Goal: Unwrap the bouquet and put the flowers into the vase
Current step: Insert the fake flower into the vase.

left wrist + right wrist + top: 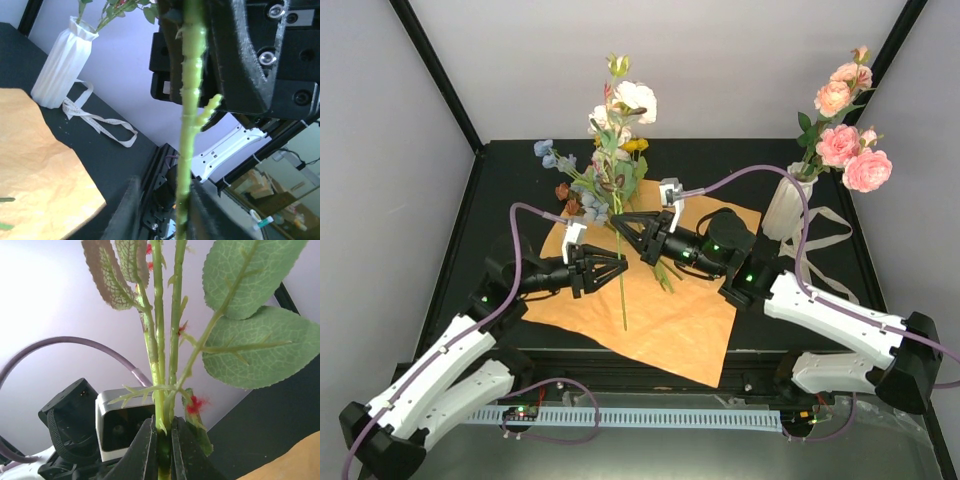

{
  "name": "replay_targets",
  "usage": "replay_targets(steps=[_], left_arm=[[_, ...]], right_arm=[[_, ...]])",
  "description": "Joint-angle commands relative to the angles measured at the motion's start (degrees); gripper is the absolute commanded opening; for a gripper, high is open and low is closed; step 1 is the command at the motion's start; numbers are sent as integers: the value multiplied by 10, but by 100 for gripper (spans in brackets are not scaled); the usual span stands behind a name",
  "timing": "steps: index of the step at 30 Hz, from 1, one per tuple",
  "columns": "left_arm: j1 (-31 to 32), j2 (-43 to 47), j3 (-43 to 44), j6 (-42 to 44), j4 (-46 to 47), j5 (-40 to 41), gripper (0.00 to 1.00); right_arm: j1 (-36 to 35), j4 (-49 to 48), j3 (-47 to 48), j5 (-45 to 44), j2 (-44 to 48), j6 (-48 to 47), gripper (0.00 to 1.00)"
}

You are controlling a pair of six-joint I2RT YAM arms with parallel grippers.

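Green stems (160, 340) in right gripper (162, 430)

A matte black table (500, 190) stands inside plain pale grey walls (720, 60). Black frame struts (435, 75) slant up from the table's far corners. A white slotted cable duct (650, 415) runs along its near edge, with a grey surface (720, 455) just beyond that edge. The light is soft and even.
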State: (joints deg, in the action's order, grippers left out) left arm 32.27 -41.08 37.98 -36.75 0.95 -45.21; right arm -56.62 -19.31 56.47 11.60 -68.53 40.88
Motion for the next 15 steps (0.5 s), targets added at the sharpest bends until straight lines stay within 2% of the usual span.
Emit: replay_targets(steps=[1, 2, 3, 11, 15], left_arm=[[1, -9, 5, 9, 38, -39, 15], [1, -10, 5, 19, 41, -46, 5], [1, -9, 8, 31, 37, -54, 2], [2, 25, 19, 157, -34, -92, 1], [3, 37, 19, 195, -57, -104, 2]], right_arm=[[-5, -18, -2, 20, 18, -16, 2], [-5, -3, 0, 22, 22, -26, 3], [-5, 9, 2, 25, 27, -37, 5], [-4, 170, 52, 23, 70, -130, 36], [-2, 240, 75, 27, 81, -162, 42]])
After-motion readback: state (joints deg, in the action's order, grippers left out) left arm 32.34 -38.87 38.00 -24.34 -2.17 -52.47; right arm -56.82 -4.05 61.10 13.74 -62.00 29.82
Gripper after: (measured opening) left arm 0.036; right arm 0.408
